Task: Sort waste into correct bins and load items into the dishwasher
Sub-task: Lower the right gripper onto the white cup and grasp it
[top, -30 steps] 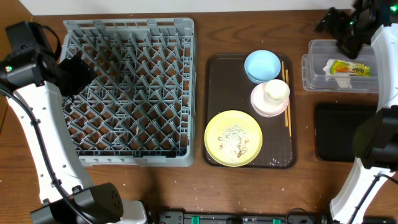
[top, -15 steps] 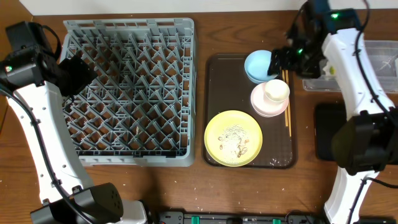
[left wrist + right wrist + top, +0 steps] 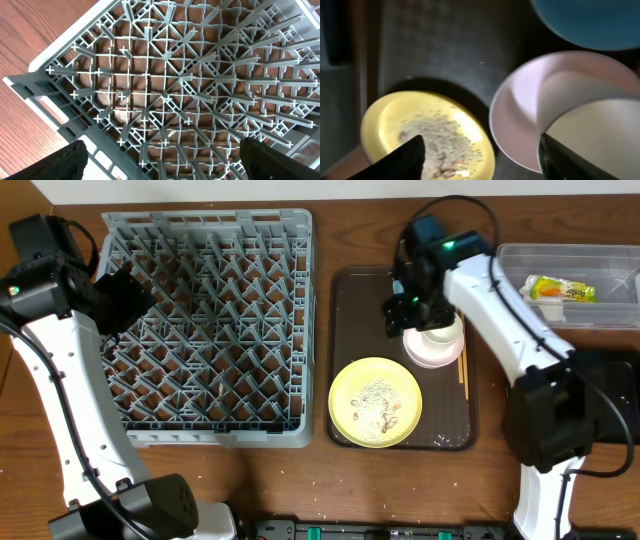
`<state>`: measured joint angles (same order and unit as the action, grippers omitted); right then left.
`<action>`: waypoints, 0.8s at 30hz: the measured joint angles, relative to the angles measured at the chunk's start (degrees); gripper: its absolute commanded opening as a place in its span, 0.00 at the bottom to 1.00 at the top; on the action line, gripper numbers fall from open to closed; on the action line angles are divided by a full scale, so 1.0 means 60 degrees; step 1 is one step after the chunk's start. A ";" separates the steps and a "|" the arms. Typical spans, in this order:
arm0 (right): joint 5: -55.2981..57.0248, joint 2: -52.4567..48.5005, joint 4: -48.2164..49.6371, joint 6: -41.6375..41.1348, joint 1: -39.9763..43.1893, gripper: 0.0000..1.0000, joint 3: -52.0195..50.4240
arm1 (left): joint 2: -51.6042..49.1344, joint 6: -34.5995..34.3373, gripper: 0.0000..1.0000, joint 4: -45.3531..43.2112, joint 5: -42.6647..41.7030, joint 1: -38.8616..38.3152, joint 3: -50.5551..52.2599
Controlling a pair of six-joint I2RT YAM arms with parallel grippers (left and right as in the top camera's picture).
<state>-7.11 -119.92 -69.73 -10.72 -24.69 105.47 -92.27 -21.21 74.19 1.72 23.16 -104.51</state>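
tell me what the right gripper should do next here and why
Probably lower the right gripper and nudge it toward the white cup so one finger drops inside its rim. It hovers open above the tray, holding nothing, and the cup sits nested in the pale bowl, so it likely comes out first for the dish rack.

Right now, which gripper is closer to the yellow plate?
Right. The right gripper hangs over the brown tray just beyond the yellow plate, beside the white cup. The left gripper is across the table, over the grey rack's left edge.
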 measured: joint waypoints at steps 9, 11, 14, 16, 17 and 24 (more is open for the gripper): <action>0.2240 -0.0004 0.0036 -0.0729 -0.0229 0.56 -0.0004 | 0.0000 0.0000 0.98 0.0000 0.0000 0.0000 0.0000; 0.2386 -0.0025 0.0062 -0.0805 -0.0229 0.54 -0.0029 | 0.0000 0.0000 0.98 0.0000 0.0000 0.0000 0.0000; 0.2441 -0.0106 0.0219 -0.0889 -0.0229 0.54 -0.0182 | 0.0000 0.0000 0.98 0.0000 0.0000 0.0000 0.0000; 0.2397 -0.0178 0.0317 -0.0911 -0.0229 0.52 -0.0386 | 0.0000 0.0000 0.98 0.0000 0.0000 0.0000 0.0000; 0.2368 -0.0219 0.0321 -0.0914 -0.0229 0.50 -0.0444 | 0.0000 0.0000 0.98 0.0000 0.0000 0.0000 0.0000; 0.2288 -0.0328 0.0423 -0.1173 -0.0229 0.13 -0.0514 | 0.0000 0.0000 0.98 0.0000 0.0000 0.0000 0.0000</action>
<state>6.61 -121.89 -67.20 -17.76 -26.06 102.39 -92.27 -21.21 74.19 1.72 23.16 -104.51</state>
